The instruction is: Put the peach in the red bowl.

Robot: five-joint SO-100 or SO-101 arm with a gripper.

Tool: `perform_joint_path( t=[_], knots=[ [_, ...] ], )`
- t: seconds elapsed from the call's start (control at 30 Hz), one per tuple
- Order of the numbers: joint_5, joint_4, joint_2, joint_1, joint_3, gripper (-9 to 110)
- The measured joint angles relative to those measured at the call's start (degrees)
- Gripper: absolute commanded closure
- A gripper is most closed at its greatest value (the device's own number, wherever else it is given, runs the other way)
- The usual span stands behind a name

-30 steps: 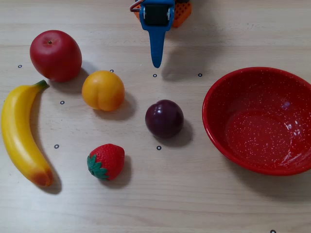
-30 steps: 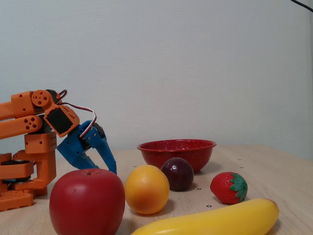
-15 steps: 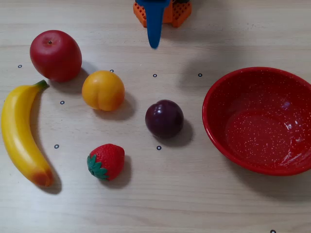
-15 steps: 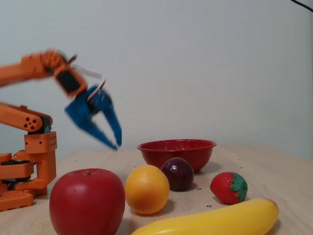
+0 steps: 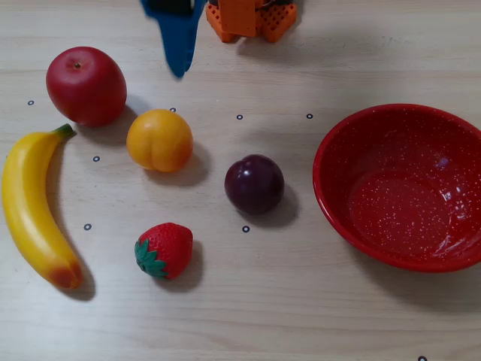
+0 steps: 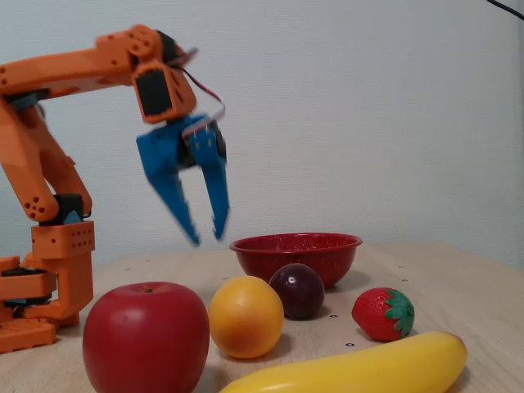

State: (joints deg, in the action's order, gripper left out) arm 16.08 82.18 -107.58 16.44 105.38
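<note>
The peach [image 5: 159, 140] [image 6: 246, 317] is a round yellow-orange toy fruit with a faint crease; it lies on the table between the red apple and the plum. The red bowl [image 5: 353, 128] [image 6: 336, 255] with fine white speckles stands empty at the right of the overhead view. My blue gripper [image 6: 206, 237] hangs in the air above the table, open and empty, fingers pointing down. In the overhead view only a blue fingertip [image 5: 177, 45] shows at the top edge, beyond the peach.
A red apple [image 5: 86, 85] [image 6: 146, 336], a yellow banana [image 5: 34, 210] [image 6: 360, 368], a strawberry [image 5: 164, 250] [image 6: 383, 313] and a dark purple plum [image 5: 254, 184] [image 6: 298, 291] lie around the peach. The orange arm base [image 5: 252, 19] [image 6: 49, 270] stands at the table's far edge.
</note>
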Motion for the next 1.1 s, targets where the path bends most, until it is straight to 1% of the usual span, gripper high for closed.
perform_joint_path(
  t=[0.1,0.2,0.43,0.73,1.1],
  knots=[
    [1.93,1.05,5.8,1.05,-0.18,69],
    [3.08,0.7,10.99,1.58,-3.78,60],
    [4.75,-2.29,20.48,2.72,-9.23,52],
    [10.2,-6.33,26.1,5.71,-10.28,50],
    [12.92,-6.42,31.2,7.29,-10.2,50]
  ],
)
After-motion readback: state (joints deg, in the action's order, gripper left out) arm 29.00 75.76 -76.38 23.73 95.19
